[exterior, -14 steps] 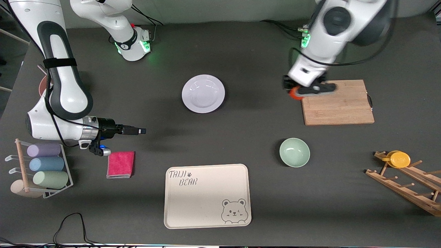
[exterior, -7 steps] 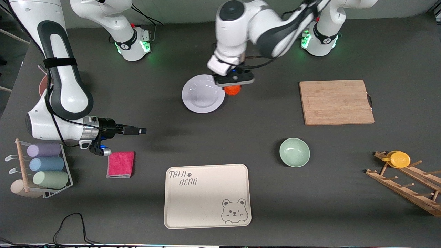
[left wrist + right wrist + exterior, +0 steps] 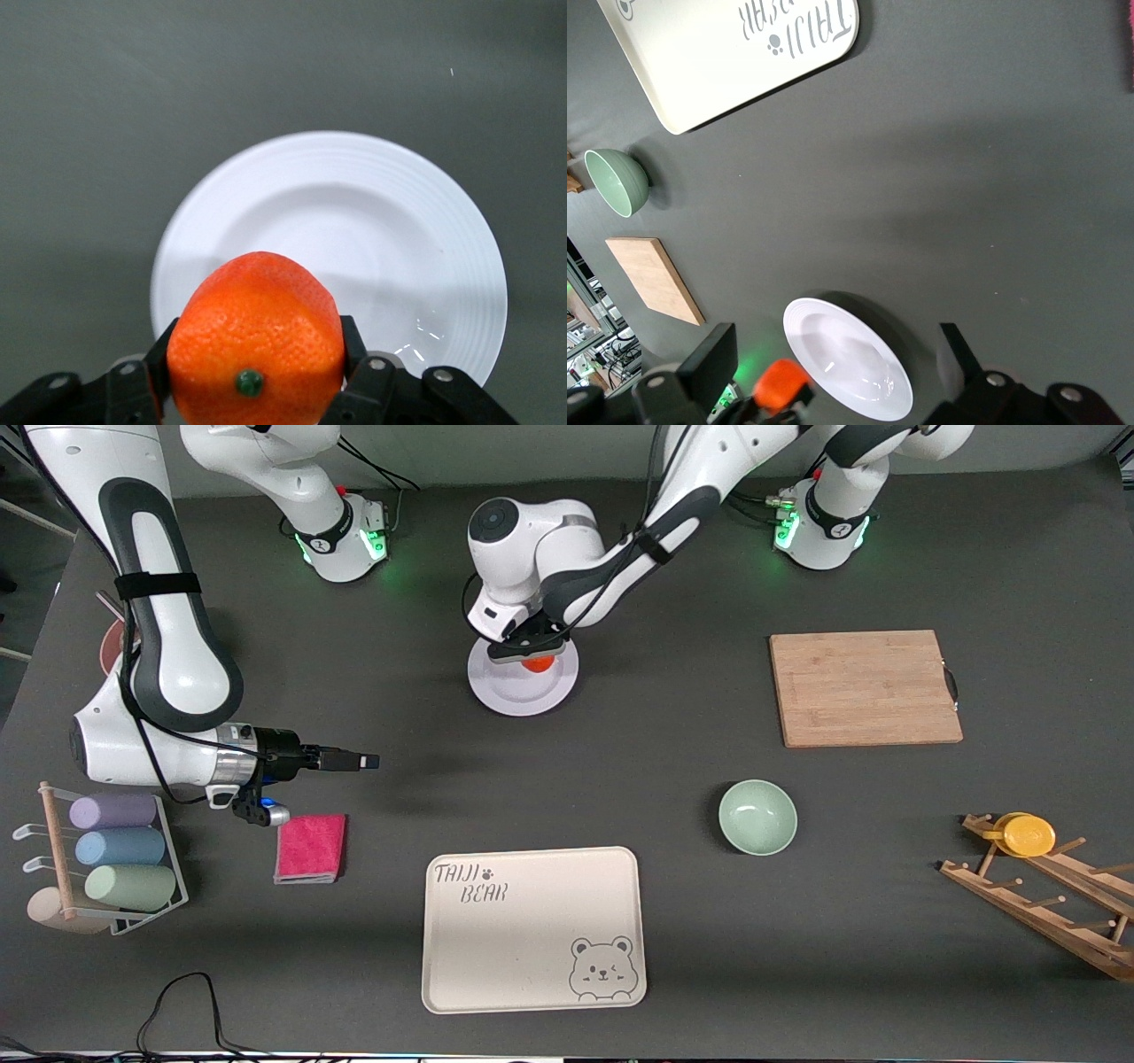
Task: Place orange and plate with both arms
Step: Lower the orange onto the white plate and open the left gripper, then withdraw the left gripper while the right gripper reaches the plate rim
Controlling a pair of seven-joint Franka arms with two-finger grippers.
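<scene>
The white plate [image 3: 512, 691] lies on the dark table mat between the two arm bases. My left gripper [image 3: 532, 653] reaches across and is shut on the orange [image 3: 537, 662], holding it over the plate. In the left wrist view the orange [image 3: 257, 336] is clamped between the black fingers [image 3: 354, 341], with the plate [image 3: 372, 221] just below it. My right gripper [image 3: 356, 762] waits open and empty over bare mat, above the pink cloth. In the right wrist view the plate [image 3: 846, 359] and the orange [image 3: 782, 382] show between its spread fingers [image 3: 719, 352].
A wooden cutting board [image 3: 864, 688] lies toward the left arm's end. A green bowl [image 3: 757, 817] and a cream bear tray [image 3: 533, 928] lie nearer the camera. A pink cloth [image 3: 310, 848] and a cup rack [image 3: 106, 859] sit at the right arm's end. A wooden rack [image 3: 1054, 908] holds a yellow dish [image 3: 1028, 834].
My left gripper has carried the orange from the cutting board's edge across the table to over the plate. The right arm has hardly moved.
</scene>
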